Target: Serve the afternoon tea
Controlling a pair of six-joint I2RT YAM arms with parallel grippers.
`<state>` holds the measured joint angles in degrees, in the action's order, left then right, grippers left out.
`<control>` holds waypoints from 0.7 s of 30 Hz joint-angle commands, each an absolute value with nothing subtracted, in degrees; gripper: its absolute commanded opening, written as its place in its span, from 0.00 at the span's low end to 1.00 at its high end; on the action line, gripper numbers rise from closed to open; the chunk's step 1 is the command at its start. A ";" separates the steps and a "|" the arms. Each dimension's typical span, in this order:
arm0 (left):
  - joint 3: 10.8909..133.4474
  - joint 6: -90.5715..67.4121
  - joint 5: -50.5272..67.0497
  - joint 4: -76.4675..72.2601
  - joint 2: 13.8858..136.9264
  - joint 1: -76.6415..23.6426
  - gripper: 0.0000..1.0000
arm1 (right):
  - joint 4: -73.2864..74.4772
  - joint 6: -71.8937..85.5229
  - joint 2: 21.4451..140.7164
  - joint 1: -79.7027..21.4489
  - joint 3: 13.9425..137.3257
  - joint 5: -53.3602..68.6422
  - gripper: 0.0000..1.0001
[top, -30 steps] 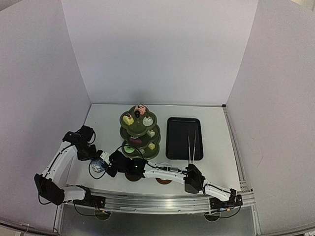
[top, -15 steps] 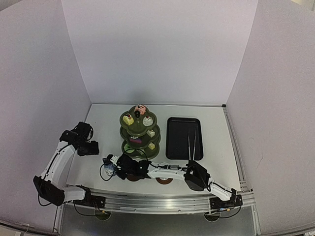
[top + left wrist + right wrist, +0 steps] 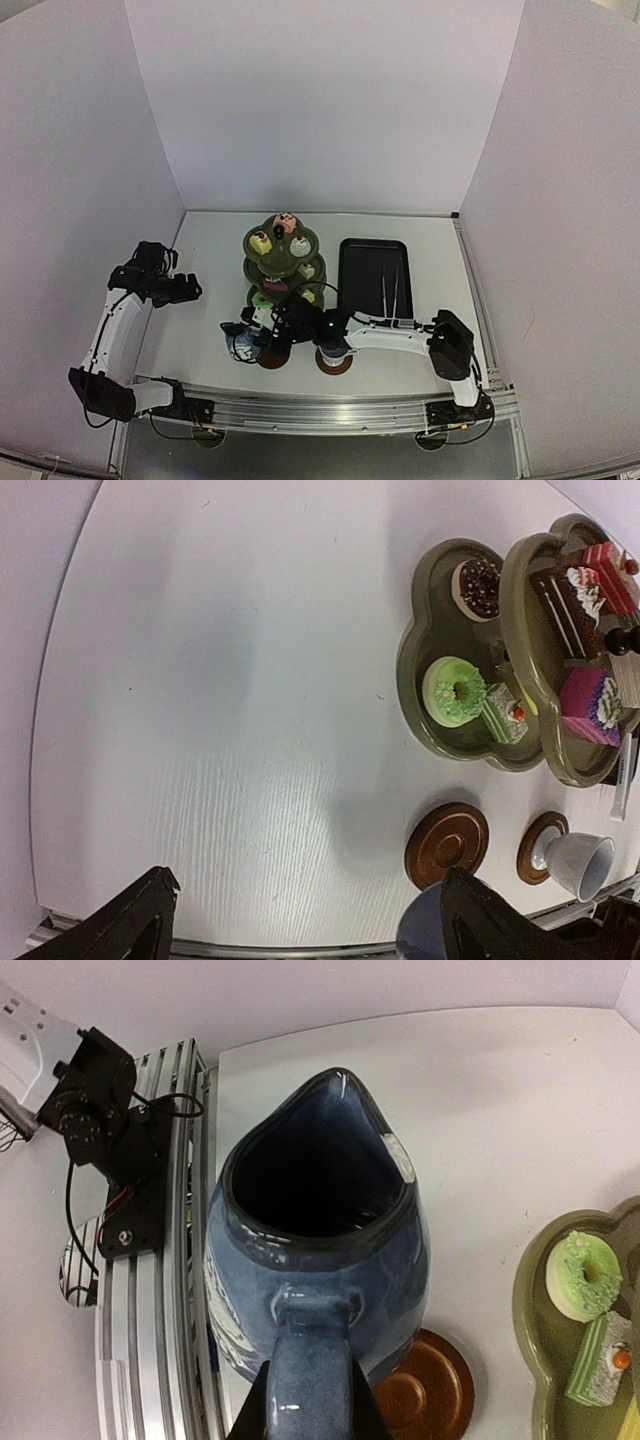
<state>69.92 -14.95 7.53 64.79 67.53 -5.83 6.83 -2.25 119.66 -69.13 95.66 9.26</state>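
My right gripper [image 3: 310, 1412] is shut on the handle of the blue-and-white pot [image 3: 315, 1250], which it holds upright, mouth up, just left of a bare brown coaster [image 3: 428, 1392]. Seen from above, the pot [image 3: 243, 342] hangs at the table's front by my right gripper [image 3: 268, 330]. My left gripper [image 3: 186, 290] is open and empty, well to the left. The white mug [image 3: 582, 863] stands on the second coaster [image 3: 535, 842]. The dark green stand [image 3: 283, 262] carries tiny cakes, among them a green doughnut [image 3: 455, 690].
A black tray [image 3: 373, 275] lies right of the stand with metal tongs [image 3: 390, 295] on it. The aluminium rail [image 3: 150, 1290] runs along the near table edge, close to the pot. White walls enclose the table on three sides.
My left gripper has opened, let go of the pot and drawn back to the left. The right arm has carried the pot rightward to the left coaster.
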 commanded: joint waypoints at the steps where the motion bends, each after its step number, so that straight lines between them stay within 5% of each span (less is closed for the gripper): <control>1: 66.94 -14.56 11.76 60.17 64.42 -5.20 0.92 | 1.05 -11.61 111.08 -66.68 88.73 15.67 0.00; 21: 62.92 -10.85 22.91 53.34 66.37 -0.33 1.00 | -6.67 -23.80 115.16 -61.04 82.08 24.60 0.00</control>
